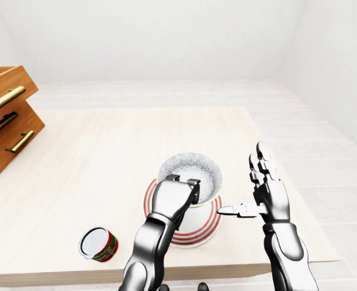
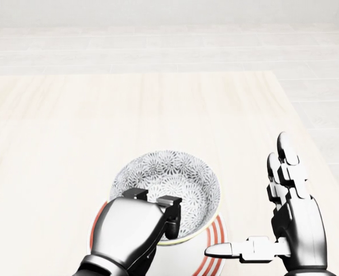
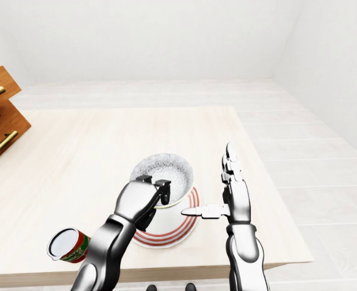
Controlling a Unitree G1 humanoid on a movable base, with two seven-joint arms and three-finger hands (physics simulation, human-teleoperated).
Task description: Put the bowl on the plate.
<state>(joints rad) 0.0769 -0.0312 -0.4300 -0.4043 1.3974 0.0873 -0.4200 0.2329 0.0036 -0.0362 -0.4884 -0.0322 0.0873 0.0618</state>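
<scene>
Left-eye view: bowl (image 1: 193, 171) is seen above the plate (image 1: 210, 223), rim pinched by the closed left hand (image 1: 172, 200).
Head view: contact with the plate cannot be confirmed.
Right-eye view: right hand (image 3: 236, 203) is held spread, empty, beside the plate.
Release is judged outstanding.

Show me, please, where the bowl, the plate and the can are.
bowl (image 2: 169, 175), head view, patterned inner wall.
plate (image 1: 210, 227), left-eye view, red-striped rim, right side.
can (image 1: 93, 241), left-eye view, white end face.
</scene>
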